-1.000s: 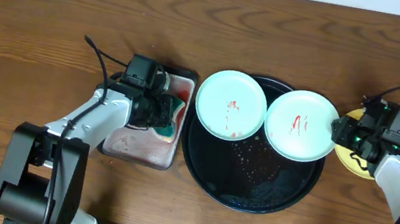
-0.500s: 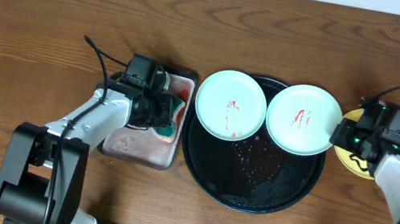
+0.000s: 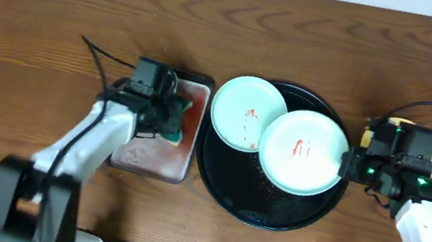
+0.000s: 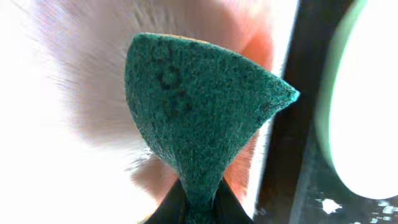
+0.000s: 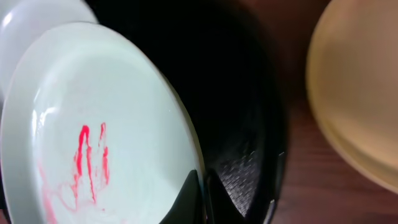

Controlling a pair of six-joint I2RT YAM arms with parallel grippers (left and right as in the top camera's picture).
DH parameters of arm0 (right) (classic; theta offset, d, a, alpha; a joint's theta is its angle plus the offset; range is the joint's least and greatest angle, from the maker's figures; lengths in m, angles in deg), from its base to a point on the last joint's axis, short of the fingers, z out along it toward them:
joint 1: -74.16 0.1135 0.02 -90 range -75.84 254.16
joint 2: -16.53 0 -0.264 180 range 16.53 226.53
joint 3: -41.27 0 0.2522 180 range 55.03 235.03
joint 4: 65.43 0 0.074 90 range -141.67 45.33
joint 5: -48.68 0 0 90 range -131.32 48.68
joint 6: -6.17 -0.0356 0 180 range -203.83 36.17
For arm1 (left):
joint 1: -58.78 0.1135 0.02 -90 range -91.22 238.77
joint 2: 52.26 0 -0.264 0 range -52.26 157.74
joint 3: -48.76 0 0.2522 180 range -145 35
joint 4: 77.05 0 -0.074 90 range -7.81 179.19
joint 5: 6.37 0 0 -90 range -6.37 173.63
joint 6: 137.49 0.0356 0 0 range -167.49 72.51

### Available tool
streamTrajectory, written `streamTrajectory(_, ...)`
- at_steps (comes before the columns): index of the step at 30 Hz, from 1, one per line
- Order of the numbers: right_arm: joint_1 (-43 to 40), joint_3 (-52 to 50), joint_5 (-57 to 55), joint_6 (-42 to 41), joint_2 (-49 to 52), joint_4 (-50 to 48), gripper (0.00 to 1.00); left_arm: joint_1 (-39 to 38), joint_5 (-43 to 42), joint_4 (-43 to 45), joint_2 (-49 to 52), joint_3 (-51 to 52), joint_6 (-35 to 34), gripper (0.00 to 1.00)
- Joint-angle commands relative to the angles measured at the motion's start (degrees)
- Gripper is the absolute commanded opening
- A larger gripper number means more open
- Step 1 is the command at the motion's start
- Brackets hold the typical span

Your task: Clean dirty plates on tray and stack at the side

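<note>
2 grippers are pinching tight: right gripper (image 5: pixel 202 190) on the smeared plate (image 5: pixel 106 137) rim, left gripper (image 4: pixel 198 205) on the sponge (image 4: pixel 199 106). the plate is being moved, not wiped.

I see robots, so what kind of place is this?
Probably a robot practice table, not a real kitchen: wooden tabletop, red-smeared plates and a black tray, plus a green sponge.

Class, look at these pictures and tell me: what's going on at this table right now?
Two robot arms are cleaning plates. The right gripper is shut on the rim of a pale green plate, which lies over the black tray and overlaps a second green plate; both carry red smears. The left gripper pinches a green sponge above the small grey tray. A yellow plate sits on the table to the right of the black tray.
</note>
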Motion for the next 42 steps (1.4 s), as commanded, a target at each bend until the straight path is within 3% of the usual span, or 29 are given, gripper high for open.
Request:
streamTrajectory(1,1.9,-2.1,0.8,0.2,0.2,-0.2,0.01,0.2,6.3,-0.8,-7.2,0.1,1.1,0.07)
streamTrajectory(12,3.4,-4.5,0.8,0.3,0.2,-2.0,0.01,0.2,11.4,0.9,-14.0,0.2,-0.9,0.07)
streamTrajectory(18,3.5,-4.5,0.8,0.7,0.2,-2.6,0.01,0.4,9.7,2.6,-18.9,0.2,-7.5,0.07)
streamTrajectory(28,5.7,-4.9,0.0,1.2,0.2,-2.8,0.01,6.2,-7.6,8.2,-22.3,3.5,-9.1,0.07)
streamTrajectory(33,6.4,-5.2,0.0,1.1,0.2,-2.9,0.01,12.5,-27.6,17.5,-22.1,8.3,-5.2,0.07)
streamTrajectory(42,6.4,-5.2,0.0,1.6,0.2,-2.8,0.01,20.5,-38.8,18.1,-21.2,10.8,-0.7,0.07)
